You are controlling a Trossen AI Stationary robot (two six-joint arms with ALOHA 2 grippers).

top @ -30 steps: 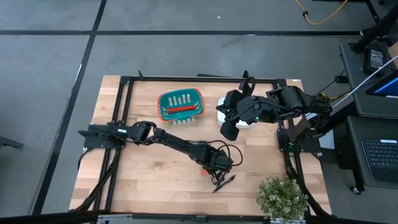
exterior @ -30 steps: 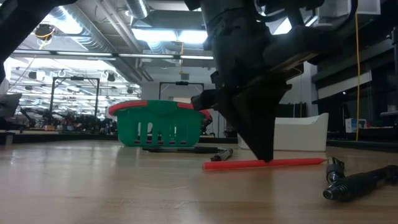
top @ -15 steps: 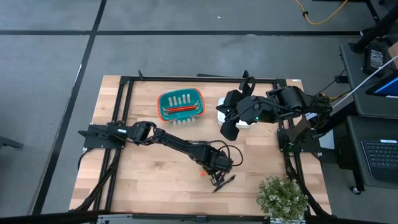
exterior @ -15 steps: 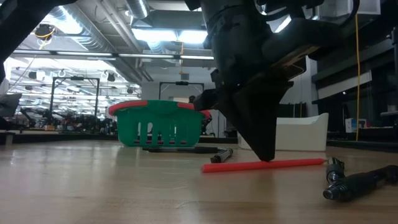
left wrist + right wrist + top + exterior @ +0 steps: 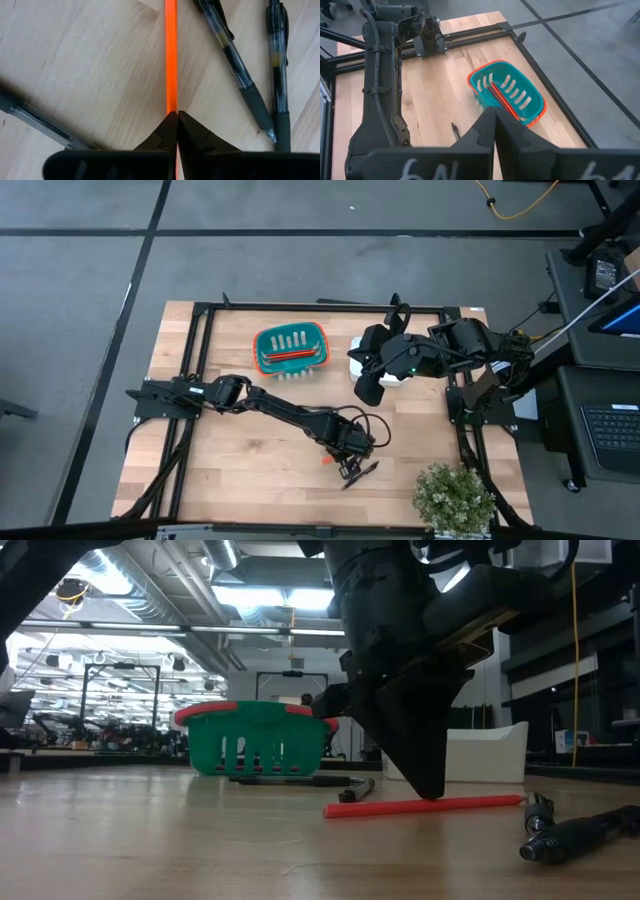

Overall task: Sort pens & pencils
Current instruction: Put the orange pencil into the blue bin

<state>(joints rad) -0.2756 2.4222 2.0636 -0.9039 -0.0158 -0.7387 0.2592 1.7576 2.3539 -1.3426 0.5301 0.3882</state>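
Now the left pincer (image 5: 173, 117), fingers clenched, is just over 1 pencil (image 5: 171, 55) lying flat, lengthwise straight ahead of it.

the counter (image 5: 90, 65) is pale, matt wood with visible grain. the pencil (image 5: 171, 55) looks smooth, glossy orange. the pens (image 5: 235, 65) have clear glossy plastic barrels and matt black rubbery grips. the basket (image 5: 512, 95) is shiny teal plastic with an orange rim.

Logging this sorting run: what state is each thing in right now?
Left hand: shut, empty, just over the pencil.
Pencil: lying flat on the table, under the left fingertips.
Pens: loose on the table beside the pencil.
Basket: upright, pencils inside.
Right hand: shut, empty, raised above the table.
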